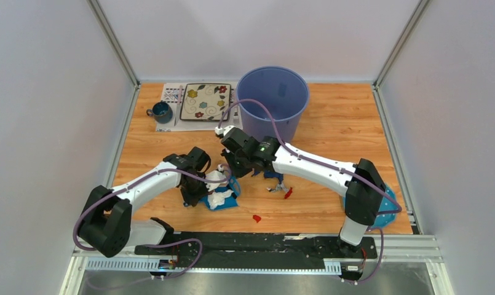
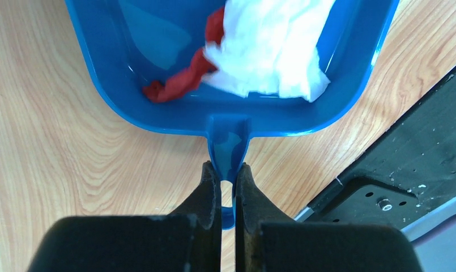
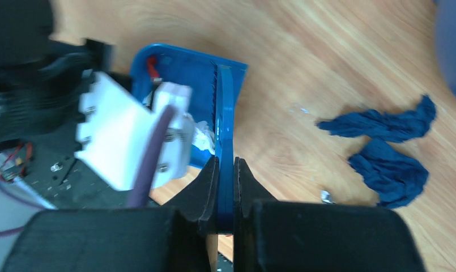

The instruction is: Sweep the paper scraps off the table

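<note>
My left gripper [image 2: 226,167] [image 1: 194,192] is shut on the handle [image 2: 228,141] of a blue dustpan [image 2: 152,39] [image 1: 227,201] lying on the table [image 1: 337,123]. White [image 2: 271,45] and red [image 2: 183,79] paper scraps lie inside the pan. My right gripper [image 3: 226,161] [image 1: 235,167] is shut on a flat blue brush [image 3: 225,113], held edge-on over the pan's open side [image 3: 180,73]. Two dark blue scraps [image 3: 384,124] [image 3: 392,175] and a silver bit [image 3: 326,196] lie on the wood to its right. Red scraps [image 1: 288,193] [image 1: 256,217] lie nearer the front.
A blue bin [image 1: 272,101] stands at the back centre. Left of it are a flowered plate [image 1: 205,101] on a white placemat and a dark mug [image 1: 162,112]. A blue polka-dot cloth [image 1: 386,206] lies behind the right arm's base. A black rail [image 1: 263,243] runs along the near edge.
</note>
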You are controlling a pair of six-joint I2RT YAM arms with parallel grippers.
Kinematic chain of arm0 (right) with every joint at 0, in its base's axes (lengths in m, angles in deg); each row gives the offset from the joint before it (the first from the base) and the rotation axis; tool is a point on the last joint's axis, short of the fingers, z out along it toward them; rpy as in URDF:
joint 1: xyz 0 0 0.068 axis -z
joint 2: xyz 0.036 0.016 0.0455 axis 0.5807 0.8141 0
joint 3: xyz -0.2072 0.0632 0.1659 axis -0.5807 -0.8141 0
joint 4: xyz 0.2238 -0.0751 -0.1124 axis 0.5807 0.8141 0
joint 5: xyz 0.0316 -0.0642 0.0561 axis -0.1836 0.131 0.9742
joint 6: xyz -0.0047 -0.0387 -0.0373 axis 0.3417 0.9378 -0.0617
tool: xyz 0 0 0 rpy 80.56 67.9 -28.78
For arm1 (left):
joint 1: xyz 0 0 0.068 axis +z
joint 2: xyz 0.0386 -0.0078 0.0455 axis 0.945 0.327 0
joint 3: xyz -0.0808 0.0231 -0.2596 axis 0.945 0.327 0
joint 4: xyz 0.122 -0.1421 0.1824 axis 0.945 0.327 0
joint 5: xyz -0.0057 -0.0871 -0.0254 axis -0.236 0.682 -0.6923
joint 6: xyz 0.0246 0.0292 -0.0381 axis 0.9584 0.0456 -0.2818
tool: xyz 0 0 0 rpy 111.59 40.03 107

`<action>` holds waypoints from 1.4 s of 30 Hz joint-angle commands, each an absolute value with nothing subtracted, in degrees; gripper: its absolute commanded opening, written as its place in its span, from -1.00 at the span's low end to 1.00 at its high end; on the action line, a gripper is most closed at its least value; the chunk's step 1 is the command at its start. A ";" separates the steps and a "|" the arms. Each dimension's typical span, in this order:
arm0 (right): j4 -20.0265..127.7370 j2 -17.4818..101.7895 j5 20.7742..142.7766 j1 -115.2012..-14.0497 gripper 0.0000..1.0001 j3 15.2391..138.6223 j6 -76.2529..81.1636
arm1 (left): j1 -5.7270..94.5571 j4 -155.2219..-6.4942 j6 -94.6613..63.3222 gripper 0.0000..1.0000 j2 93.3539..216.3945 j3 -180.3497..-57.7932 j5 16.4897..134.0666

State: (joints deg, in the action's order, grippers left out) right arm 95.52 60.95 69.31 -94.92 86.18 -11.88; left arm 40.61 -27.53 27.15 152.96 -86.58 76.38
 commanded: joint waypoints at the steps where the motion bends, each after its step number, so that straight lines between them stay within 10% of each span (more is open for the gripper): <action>1: 92.11 58.55 76.59 -96.76 -1.00 89.97 -12.00 | 40.42 -28.13 25.53 -1.00 151.72 -87.06 79.14; 18: 100.81 30.26 42.59 -96.23 -1.00 89.02 -0.32 | 47.97 -28.75 24.74 -1.00 146.27 -91.29 92.15; 42: 106.08 16.36 38.10 -86.22 -1.00 87.08 2.33 | 49.03 -11.70 20.52 -1.00 151.18 -128.79 87.76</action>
